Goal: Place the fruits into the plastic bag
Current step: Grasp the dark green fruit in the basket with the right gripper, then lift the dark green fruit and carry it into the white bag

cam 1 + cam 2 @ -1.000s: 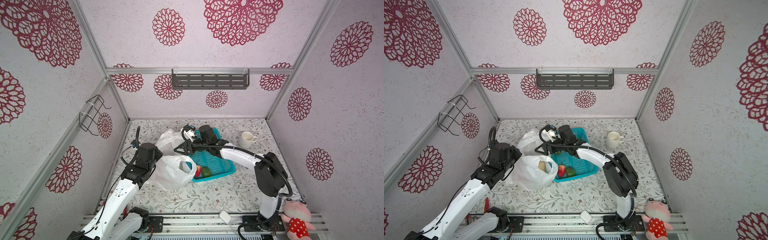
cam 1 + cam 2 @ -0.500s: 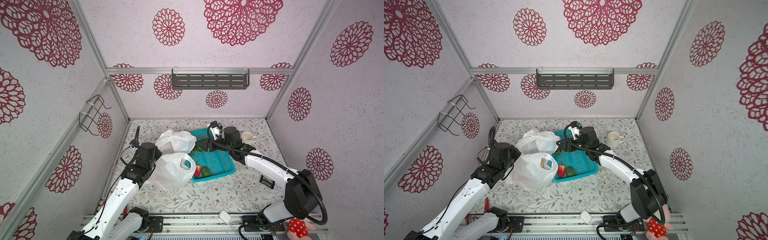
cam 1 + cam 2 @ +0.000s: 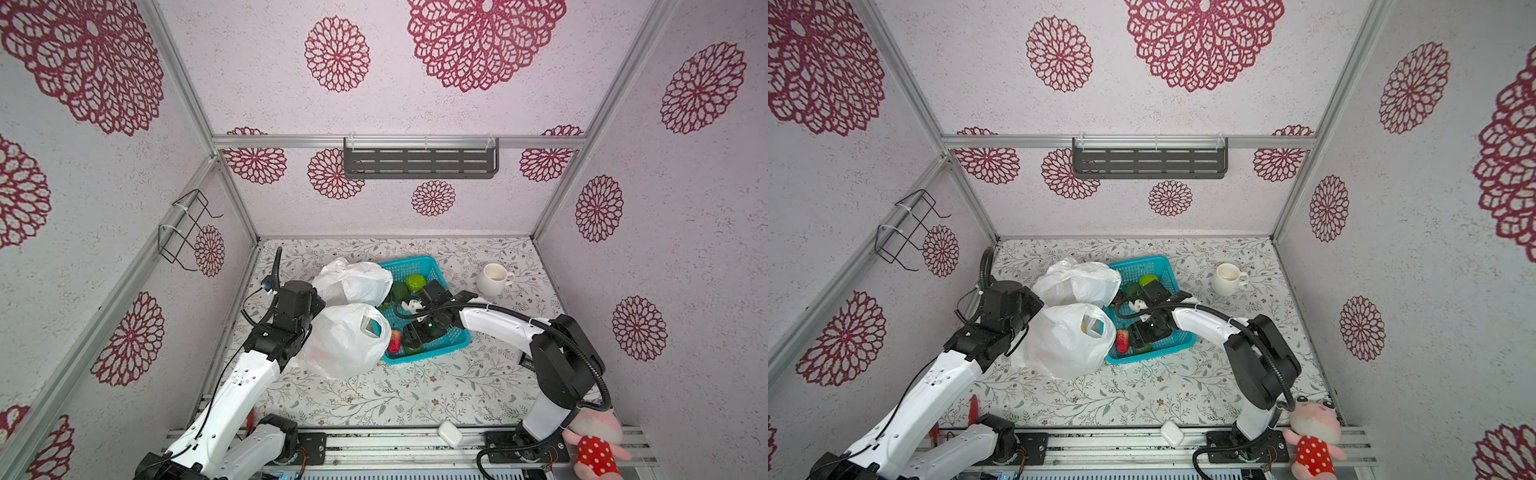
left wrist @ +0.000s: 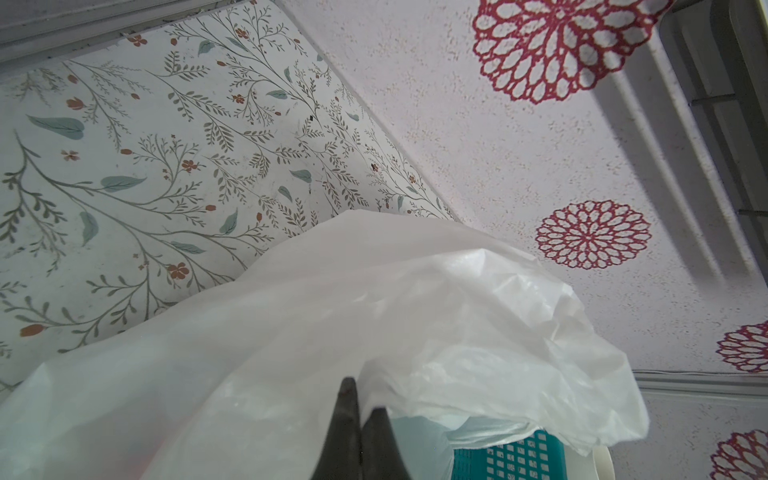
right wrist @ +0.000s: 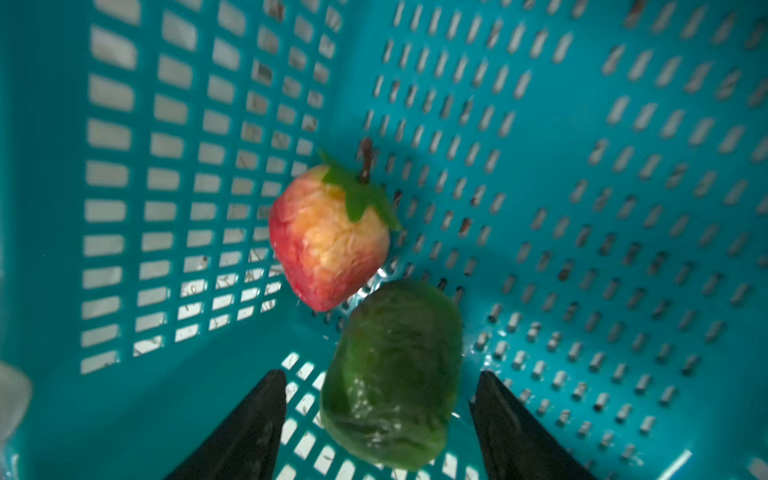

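Bag: the plastic bag [image 3: 340, 353] stands on the table, touching the near left corner of the basket [image 3: 411, 266], with its mouth turned toward the basket. Something pale [image 3: 1087, 325] shows in the mouth. It may be a fruit, but we cannot be sure.
Left gripper: in the wrist view the left gripper [image 4: 359, 415] has its jaws closed on a fold of the bag film, and so it holds the bag up.
Right gripper: the right gripper [image 5: 379, 374] is inside the basket. Its jaws stand open on both sides of the green oval fruit [image 5: 392, 374] and grip nothing yet.
Fruits not yet in the bag: the red fruit [image 5: 328, 241] lies in the basket corner and touches the green oval one. The round green fruit [image 3: 415, 281] lies at the far end of the basket.
How the fruit will handle: we judge it light and a little soft, because the skin looks wrinkled. It is also glossy, so it may slip.
Where to hold: we would take it across the short width, at the middle. The jaws should go low enough that it does not squeeze out.
How the bag will handle: it is thin and limp, and the mouth may fall shut. We think the raised edge must keep its tension.
Risk: the red fruit is very close, so closing jaws may push it.
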You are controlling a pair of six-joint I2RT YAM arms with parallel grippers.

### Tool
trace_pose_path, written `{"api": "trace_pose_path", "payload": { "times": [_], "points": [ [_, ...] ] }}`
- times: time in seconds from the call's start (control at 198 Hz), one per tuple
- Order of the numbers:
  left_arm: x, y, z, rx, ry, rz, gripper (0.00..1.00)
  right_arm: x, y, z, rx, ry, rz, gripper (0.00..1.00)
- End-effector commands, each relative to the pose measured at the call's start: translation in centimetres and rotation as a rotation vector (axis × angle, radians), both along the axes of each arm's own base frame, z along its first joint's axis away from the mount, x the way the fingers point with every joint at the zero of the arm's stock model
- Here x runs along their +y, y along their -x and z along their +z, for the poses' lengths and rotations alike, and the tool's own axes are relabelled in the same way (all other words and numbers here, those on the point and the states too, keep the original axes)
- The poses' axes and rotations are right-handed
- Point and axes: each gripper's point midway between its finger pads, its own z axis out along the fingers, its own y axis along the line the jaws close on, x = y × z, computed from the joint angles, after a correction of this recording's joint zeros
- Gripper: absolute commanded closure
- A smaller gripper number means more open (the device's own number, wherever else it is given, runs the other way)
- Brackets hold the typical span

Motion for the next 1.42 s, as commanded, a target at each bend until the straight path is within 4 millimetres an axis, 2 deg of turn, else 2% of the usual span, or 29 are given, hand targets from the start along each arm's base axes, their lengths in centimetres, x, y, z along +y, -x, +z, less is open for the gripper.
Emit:
{"api": "trace_pose_path", "payload": {
  "times": [0.0, 0.101, 0.227, 0.42, 0.566, 0.677, 0.794, 0.89, 1.117, 1.304, 1.41],
  "points": [
    [-0.1, 0.0, 0.7, -0.019, -0.005, -0.008, 1.0, -0.2, 1.0, -0.5, 0.027, 0.075, 0.076, 0.27],
    [0.1, 0.4, 0.8, -0.025, -0.004, -0.001, 1.0, -0.3, 1.1, -1.2, 0.041, 0.113, 0.091, 0.28],
    [0.3, 0.7, 0.9, -0.035, -0.001, 0.006, 1.0, -0.8, 0.2, -1.6, -0.003, 0.15, 0.075, 0.31],
    [0.2, 0.7, 0.9, -0.037, 0.007, 0.004, 1.0, -0.6, -1.8, -1.3, -0.072, 0.149, 0.024, 0.47],
    [0.1, 0.7, 1.0, -0.038, 0.008, -0.002, 1.0, -0.8, -4.1, 0.7, -0.143, 0.118, -0.058, 0.55],
    [-0.1, 0.6, 0.9, -0.037, 0.009, -0.01, 1.0, -0.2, -6.5, 4.6, -0.256, 0.049, -0.11, 0.56],
    [-0.2, 0.6, 0.8, -0.035, 0.01, -0.017, 1.0, 2.6, -7.5, 9.8, -0.347, -0.111, -0.037, 0.56],
    [-0.3, 0.6, 0.7, -0.035, 0.012, -0.024, 1.0, 5.4, -7.0, 12.0, -0.341, -0.214, 0.076, 0.55],
    [-0.5, 0.7, 1.0, -0.053, 0.01, -0.049, 1.0, 11.2, -5.9, 13.3, -0.301, -0.334, 0.237, 0.55],
    [-1.0, 0.8, 1.1, -0.063, 0.013, -0.081, 1.0, 16.0, -3.0, 14.6, -0.292, -0.376, 0.433, 0.54],
    [-1.1, 0.9, 1.3, -0.066, 0.007, -0.094, 1.0, 18.1, -2.6, 14.2, -0.274, -0.401, 0.456, 0.53]
  ]
}}
